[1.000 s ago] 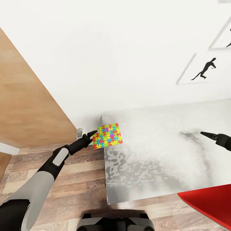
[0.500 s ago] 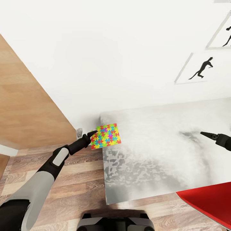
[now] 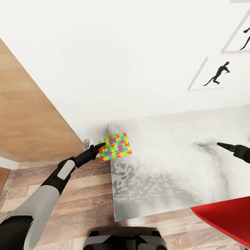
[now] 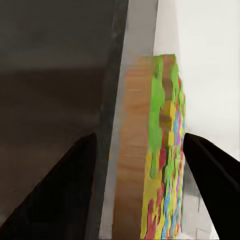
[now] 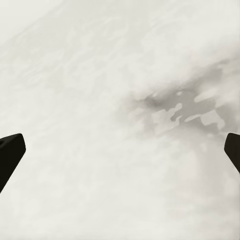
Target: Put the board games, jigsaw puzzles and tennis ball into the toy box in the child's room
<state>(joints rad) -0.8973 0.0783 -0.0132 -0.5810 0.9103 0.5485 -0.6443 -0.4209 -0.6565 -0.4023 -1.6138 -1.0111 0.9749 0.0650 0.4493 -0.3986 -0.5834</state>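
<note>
A jigsaw puzzle (image 3: 115, 147), a thin square of bright interlocking pieces, lies on the far left corner of the pale marbled table (image 3: 166, 173) and overhangs its left edge. My left gripper (image 3: 100, 145) is at that overhanging edge. In the left wrist view the jigsaw puzzle (image 4: 157, 165) stands edge-on between the two dark fingers (image 4: 75, 190); one finger is against its coloured face and a narrow gap shows at the other. My right gripper (image 3: 222, 144) hovers open over the bare marbled top (image 5: 120, 120) at the right, with nothing between its fingers.
A red object (image 3: 225, 218) juts in at the lower right, beside the table's near edge. A wooden door (image 3: 27, 114) and wood-plank floor (image 3: 86, 194) are on the left. Posters with black silhouettes (image 3: 215, 74) hang on the white wall behind the table.
The whole picture has shifted a little, so the head camera moved. A green sliver of the puzzle's edge now shows beside the left fingertip. Neither arm has visibly moved.
</note>
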